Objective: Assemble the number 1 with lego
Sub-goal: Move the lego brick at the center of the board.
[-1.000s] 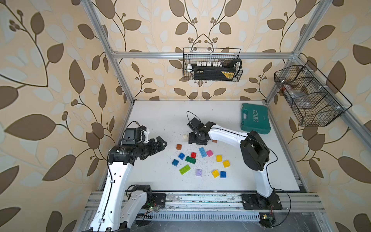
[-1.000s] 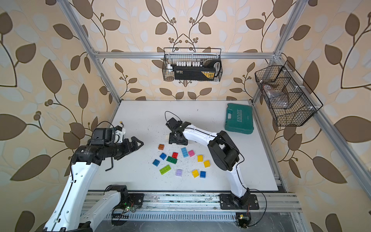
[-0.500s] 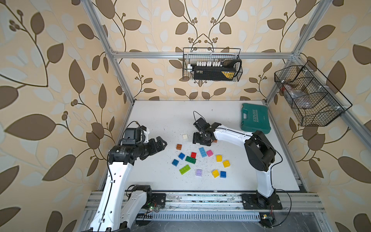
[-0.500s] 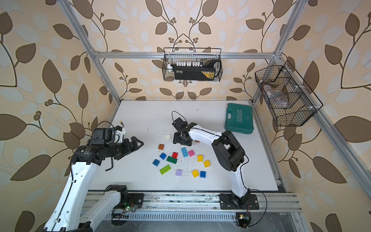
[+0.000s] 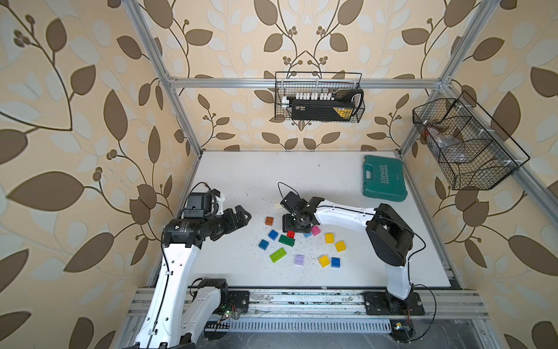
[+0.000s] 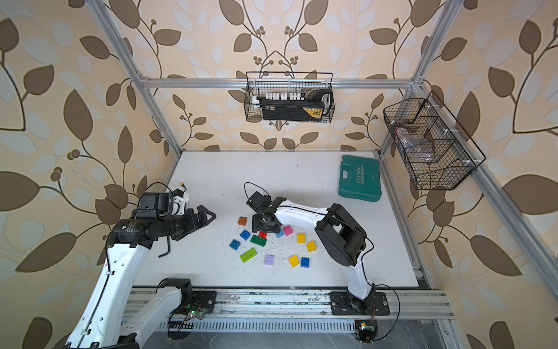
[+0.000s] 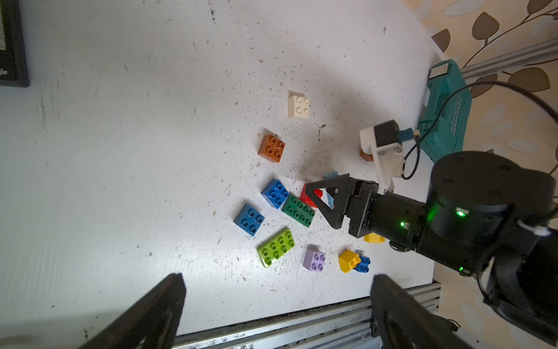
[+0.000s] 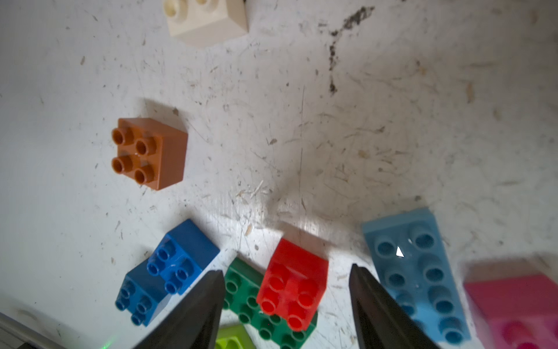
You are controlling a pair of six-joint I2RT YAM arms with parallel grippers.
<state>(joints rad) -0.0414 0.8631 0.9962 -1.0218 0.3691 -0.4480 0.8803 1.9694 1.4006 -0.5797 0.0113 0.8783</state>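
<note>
hovering over the scattered lego (image 5: 286, 240), the right gripper (image 8: 285, 269) straddles a red brick (image 8: 294, 291), jaws apart, while the left gripper (image 7: 277, 282) hangs spread wide, empty.

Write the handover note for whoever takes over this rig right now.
Left pincer: open, empty, held off to one side of the lego.
Right pincer: open, jaws either side of the red brick, not gripping it yet.
Bricks: all loose on the table; the white brick and brown brick lie apart from the main scatter.
Done: nothing joined that I can see.
Left: pick the bricks and build the whole 1.
</note>
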